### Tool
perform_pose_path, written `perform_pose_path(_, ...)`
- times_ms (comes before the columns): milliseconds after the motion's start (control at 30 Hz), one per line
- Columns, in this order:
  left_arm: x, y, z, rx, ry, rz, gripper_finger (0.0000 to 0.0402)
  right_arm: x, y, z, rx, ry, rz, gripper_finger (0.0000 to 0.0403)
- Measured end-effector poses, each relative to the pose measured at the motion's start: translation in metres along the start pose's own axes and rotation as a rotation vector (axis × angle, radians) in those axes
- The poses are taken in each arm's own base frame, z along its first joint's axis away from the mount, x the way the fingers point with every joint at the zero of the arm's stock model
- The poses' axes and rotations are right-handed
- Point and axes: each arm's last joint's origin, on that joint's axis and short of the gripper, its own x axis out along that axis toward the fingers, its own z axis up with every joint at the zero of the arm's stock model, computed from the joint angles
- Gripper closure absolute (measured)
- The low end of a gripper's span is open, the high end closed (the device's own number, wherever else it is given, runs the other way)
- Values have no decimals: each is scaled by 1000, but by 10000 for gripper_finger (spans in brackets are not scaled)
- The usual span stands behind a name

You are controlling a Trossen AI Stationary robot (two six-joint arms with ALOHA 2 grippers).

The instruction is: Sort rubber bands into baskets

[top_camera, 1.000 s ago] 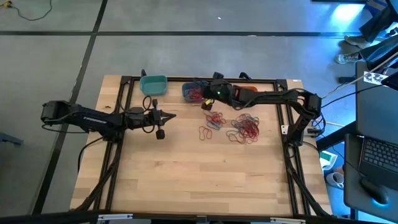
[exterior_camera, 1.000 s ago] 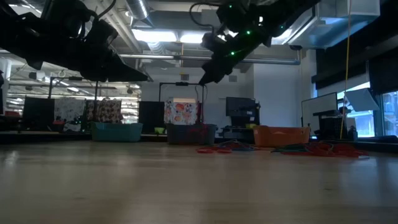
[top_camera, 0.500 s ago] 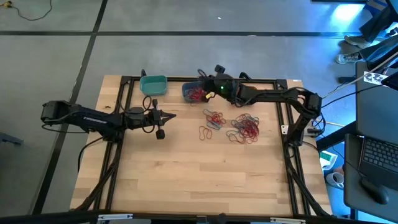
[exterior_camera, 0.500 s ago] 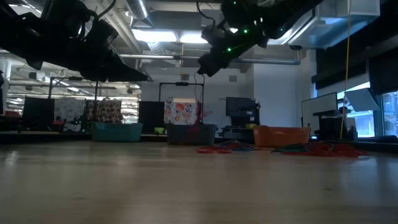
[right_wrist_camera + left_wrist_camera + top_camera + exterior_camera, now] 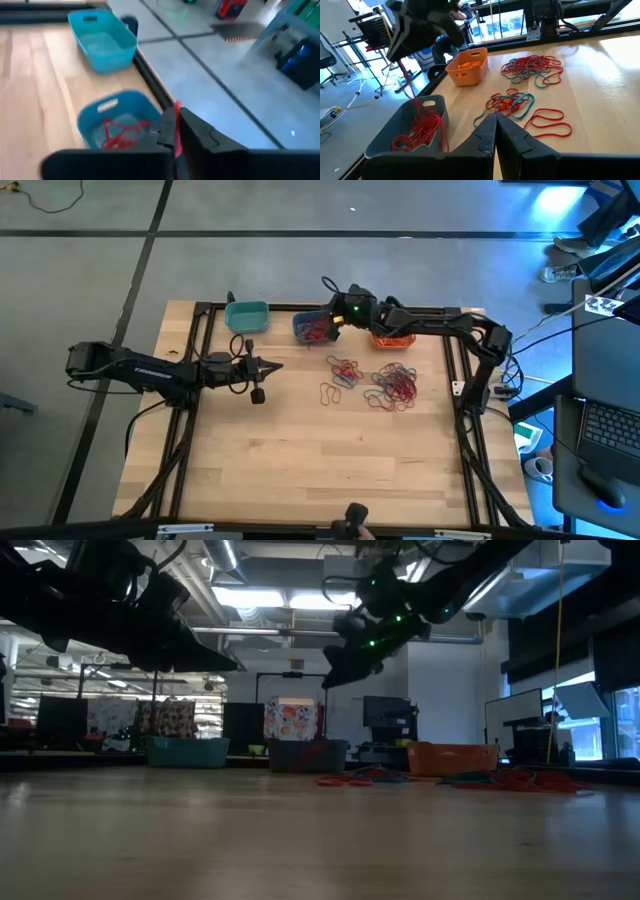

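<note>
The right gripper [image 5: 333, 317] hangs over the slate blue basket [image 5: 310, 330], up above its rim. Its jaws look almost closed, with a red rubber band [image 5: 176, 131] pinched between the tips. In the left wrist view that band dangles as a long strand running down into the red bands [image 5: 420, 131] already piled in the basket.

That looks like the drop-off step for a red band. To do it well, the jaws want to open fully while the tips sit over the middle of the slate blue basket, since a stretchy loop can cling to one finger and get flicked over the rim. A short pause before lifting away should let it fall clear.

The teal basket [image 5: 247, 316] sits just beside the slate blue one on the left arm's side, apparently empty, and the orange basket [image 5: 392, 336] sits on the other side, with orange bands in it. Two loose tangles of mixed bands [image 5: 393, 385] lie on the table [image 5: 320, 470] in front of the slate blue basket, well apart from it.

The left gripper [image 5: 272, 365] waits off on the teal basket's side, jaws shut on nothing.
</note>
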Motion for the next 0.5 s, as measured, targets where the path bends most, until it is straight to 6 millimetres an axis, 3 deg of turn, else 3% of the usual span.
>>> perform_pose_path(267,0,-1,0,15,-4,-25,396,-1,12,-12,-41,126,42,238)
perform_pose_path(500,0,-1,0,11,1,-26,396,-12,63,-16,-239,174,222,193)
